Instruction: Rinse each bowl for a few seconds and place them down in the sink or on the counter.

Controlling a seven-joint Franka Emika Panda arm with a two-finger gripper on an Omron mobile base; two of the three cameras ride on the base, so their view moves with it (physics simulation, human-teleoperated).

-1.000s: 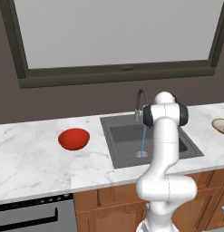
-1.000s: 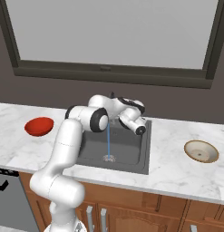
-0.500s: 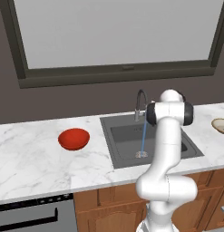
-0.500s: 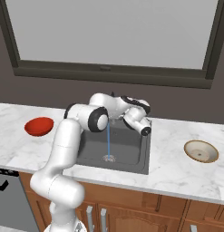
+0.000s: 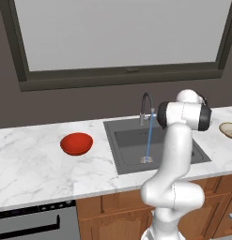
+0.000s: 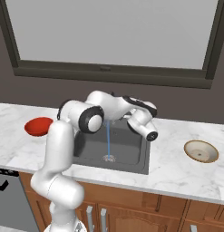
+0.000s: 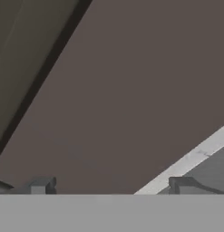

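The red bowl [image 5: 76, 143] [image 6: 38, 126] rests on the white marble counter [image 5: 33, 164] [image 6: 177, 174], left of the sink [image 5: 129, 140] [image 6: 127, 152]. A beige bowl [image 6: 201, 151] [image 5: 228, 129] lies on the counter to the sink's right. My gripper [image 6: 151, 134] [image 7: 111, 186] hangs above the sink's right side, apart from both bowls. Its fingertips [image 7: 41, 185] stand wide open with nothing between them, and it faces the dark back wall. Water [image 5: 148, 140] [image 6: 108, 140] runs from the faucet [image 5: 145, 105] to the drain.
A dark window frame runs along the wall behind the counter. Wooden cabinets sit below it, and a dishwasher front [image 5: 28, 225] is at the lower left. My own arm [image 5: 183, 117] stands between the left base camera and the sink's right half.
My hand has swung a little to the right and lower over the sink, away from the faucet. The bowls have not moved and the water keeps running.
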